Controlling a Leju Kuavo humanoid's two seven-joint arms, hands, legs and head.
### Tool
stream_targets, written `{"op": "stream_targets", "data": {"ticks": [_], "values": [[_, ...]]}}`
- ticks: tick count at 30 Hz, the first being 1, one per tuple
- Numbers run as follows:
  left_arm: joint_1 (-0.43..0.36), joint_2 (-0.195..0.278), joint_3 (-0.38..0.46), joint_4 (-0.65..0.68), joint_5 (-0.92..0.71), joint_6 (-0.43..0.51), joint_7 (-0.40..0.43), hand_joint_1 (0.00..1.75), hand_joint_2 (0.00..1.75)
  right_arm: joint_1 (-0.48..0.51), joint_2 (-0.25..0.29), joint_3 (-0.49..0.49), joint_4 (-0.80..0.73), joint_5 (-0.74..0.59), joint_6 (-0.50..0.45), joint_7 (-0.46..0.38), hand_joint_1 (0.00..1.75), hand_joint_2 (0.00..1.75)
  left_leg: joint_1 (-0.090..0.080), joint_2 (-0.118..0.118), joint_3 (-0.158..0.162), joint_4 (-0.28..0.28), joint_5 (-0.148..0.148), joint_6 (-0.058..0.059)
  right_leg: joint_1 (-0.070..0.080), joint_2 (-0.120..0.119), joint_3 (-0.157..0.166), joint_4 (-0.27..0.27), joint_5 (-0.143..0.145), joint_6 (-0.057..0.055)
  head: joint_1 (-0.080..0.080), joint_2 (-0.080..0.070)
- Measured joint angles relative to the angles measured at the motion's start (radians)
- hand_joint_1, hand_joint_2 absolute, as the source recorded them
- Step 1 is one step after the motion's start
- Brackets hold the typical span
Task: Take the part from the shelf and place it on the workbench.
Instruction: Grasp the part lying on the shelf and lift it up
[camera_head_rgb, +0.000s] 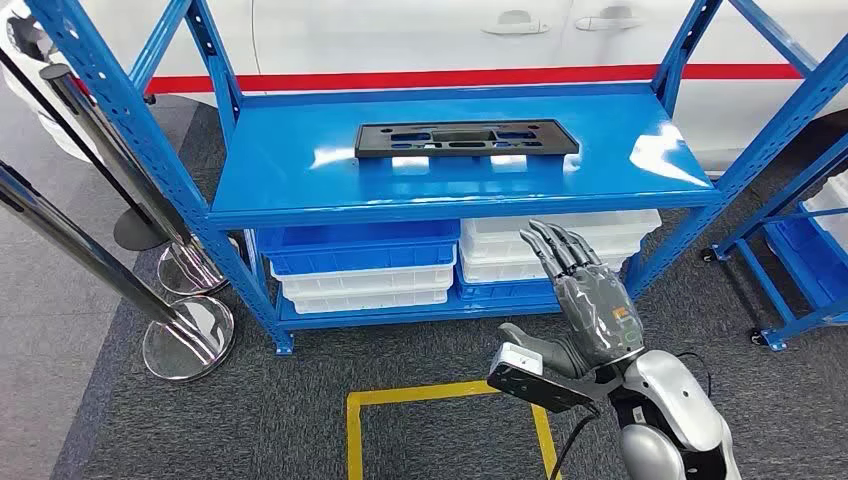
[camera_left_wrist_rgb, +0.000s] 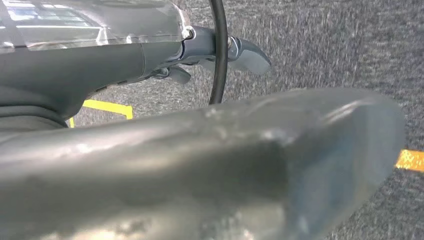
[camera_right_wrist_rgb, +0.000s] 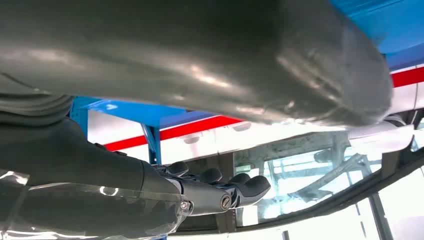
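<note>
Part (camera_head_rgb: 466, 138): black flat slotted plate, lying on top blue shelf (camera_head_rgb: 280, 170), toward back, well apart from my right hand (camera_head_rgb: 588, 300). Right hand raised in front of shelf edge, below part; fingers (camera_head_rgb: 560, 250) extended, apart, holding nothing. Left hand (camera_left_wrist_rgb: 235, 52): seen over grey carpet (camera_left_wrist_rgb: 325, 45); open, holding nothing. Bins (camera_head_rgb: 365, 262) on lower shelf. Yellow floor tape (camera_head_rgb: 400, 398) on carpet. White car (camera_head_rgb: 420, 40) with red stripe behind shelf. Part's long axis runs left-right, parallel to shelf front edge.
</note>
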Motion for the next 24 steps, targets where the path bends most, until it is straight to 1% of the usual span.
{"op": "stream_targets", "data": {"ticks": [5,16,18,19,20,21,22,23,24], "values": [[-0.001,0.006,0.001,0.011,-0.004,0.002,0.000,0.00,0.00,-0.012,-0.001,0.018,0.000,0.000,0.000,0.000,0.00,0.00,0.000,0.000,0.000,0.000,0.000,0.000,0.000,0.000,0.000,0.000,0.000,0.006,0.000,0.000],[-0.002,0.012,0.006,0.027,-0.006,0.003,-0.001,0.00,0.00,-0.024,-0.005,0.036,0.000,0.000,0.000,0.001,0.00,0.00,0.004,0.000,0.001,0.000,0.000,-0.001,0.000,0.000,-0.001,0.001,-0.001,0.007,0.000,0.000],[-0.003,0.014,0.006,0.028,-0.007,0.003,-0.001,0.00,0.00,-0.024,-0.005,0.037,0.000,0.000,0.000,0.001,0.00,0.00,0.000,0.000,0.000,0.003,-0.001,0.004,-0.002,0.000,0.000,-0.002,0.001,0.011,0.000,0.000],[-0.003,0.014,0.006,0.028,-0.007,0.004,-0.001,0.00,0.00,-0.025,-0.005,0.038,0.000,0.000,0.000,0.002,0.00,0.00,-0.002,0.000,0.000,0.002,0.000,0.008,-0.003,0.000,0.000,-0.004,0.003,0.014,0.000,0.000],[-0.004,0.015,0.006,0.029,-0.008,0.004,-0.001,0.00,0.00,-0.026,-0.005,0.038,-0.001,0.000,-0.001,0.003,0.00,0.00,0.001,0.001,0.003,-0.005,0.004,0.015,-0.003,-0.001,0.001,-0.003,0.002,0.018,0.000,0.000],[-0.004,0.015,0.006,0.029,-0.008,0.005,-0.001,0.00,0.00,-0.026,-0.007,0.039,-0.002,0.001,-0.001,0.004,0.00,0.00,0.005,0.002,0.008,-0.017,0.010,0.020,-0.002,-0.003,-0.002,0.006,-0.003,0.021,0.000,0.000],[-0.005,0.015,0.006,0.030,-0.008,0.006,-0.002,0.00,0.00,-0.027,-0.008,0.039,-0.002,0.001,-0.002,0.006,0.00,0.00,0.009,0.004,0.013,-0.028,0.016,0.025,-0.001,-0.005,-0.012,0.029,-0.019,0.024,0.000,0.000],[-0.005,0.015,0.006,0.032,-0.008,0.007,-0.002,0.00,0.00,-0.028,-0.010,0.039,-0.003,0.001,-0.003,0.008,0.00,0.00,0.013,0.007,0.017,-0.036,0.020,0.028,-0.002,-0.007,-0.032,0.073,-0.044,0.027,0.000,0.000],[-0.005,0.015,0.006,0.033,-0.009,0.009,-0.002,0.00,0.00,-0.027,-0.012,0.040,-0.003,0.001,-0.004,0.009,0.00,0.00,0.012,0.008,0.018,-0.039,0.021,0.030,-0.006,-0.007,-0.062,0.131,-0.076,0.031,0.000,0.000]]}}
